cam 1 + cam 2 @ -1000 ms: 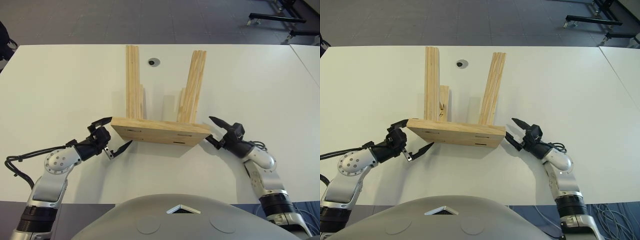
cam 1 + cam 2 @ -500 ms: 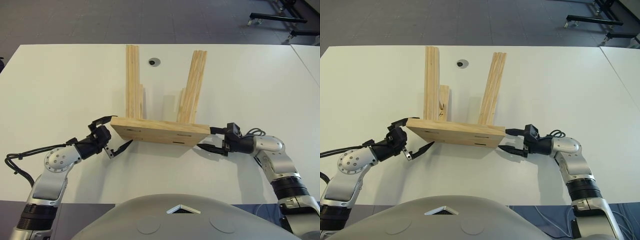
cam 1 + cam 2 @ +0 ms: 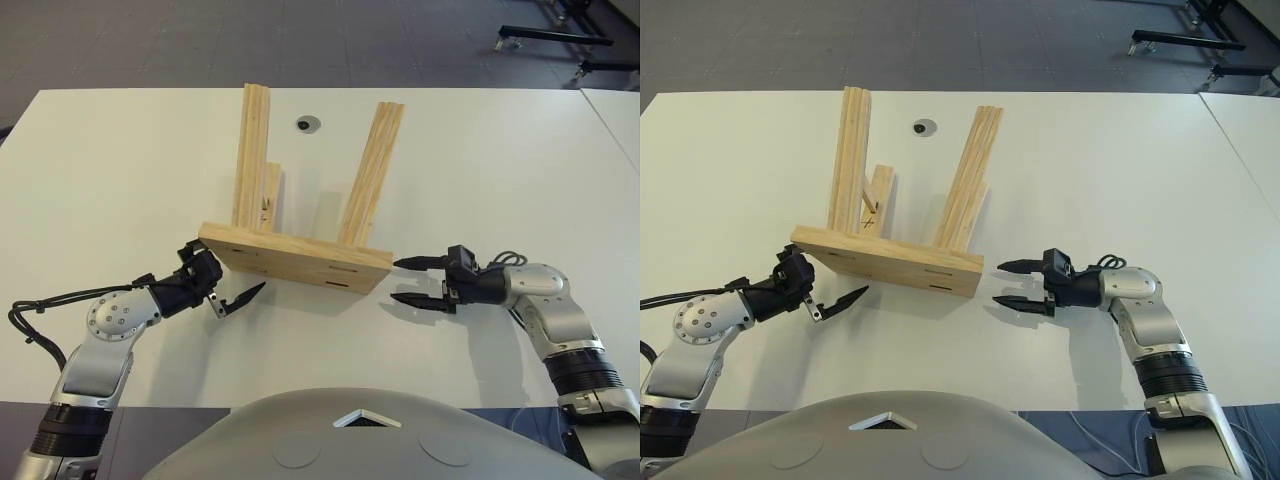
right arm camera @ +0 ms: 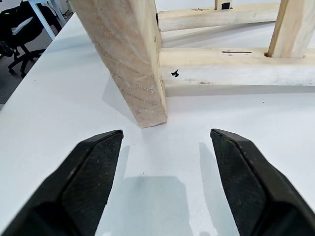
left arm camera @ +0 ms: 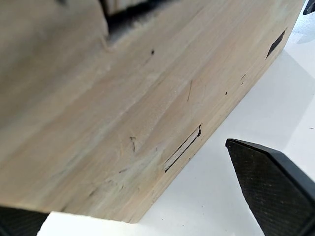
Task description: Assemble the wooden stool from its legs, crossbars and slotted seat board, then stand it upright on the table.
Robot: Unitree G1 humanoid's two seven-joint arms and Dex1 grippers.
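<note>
The wooden stool lies on its side on the white table (image 3: pixel 120 160). Its slotted seat board (image 3: pixel 295 262) stands on edge facing me, and four legs, in two pairs each joined by a short crossbar (image 3: pixel 268 190), point away. My left gripper (image 3: pixel 228 270) is open and straddles the board's left lower corner; one finger (image 5: pixel 270 177) shows beside the slotted face (image 5: pixel 123 98). My right gripper (image 3: pixel 410 282) is open, a short gap off the board's right end (image 4: pixel 133 59), and nothing lies between its fingers (image 4: pixel 93 172).
A round grommet (image 3: pixel 308 124) sits in the table between the leg ends. A second table (image 3: pixel 615 110) adjoins at the far right. Bare tabletop stretches on both sides of the stool and in front of it up to the near edge.
The stool has slid left and turned slightly, its legs now leaning right. The right gripper rolled level and now stands clear of the board's right end. The left gripper has hardly moved.
</note>
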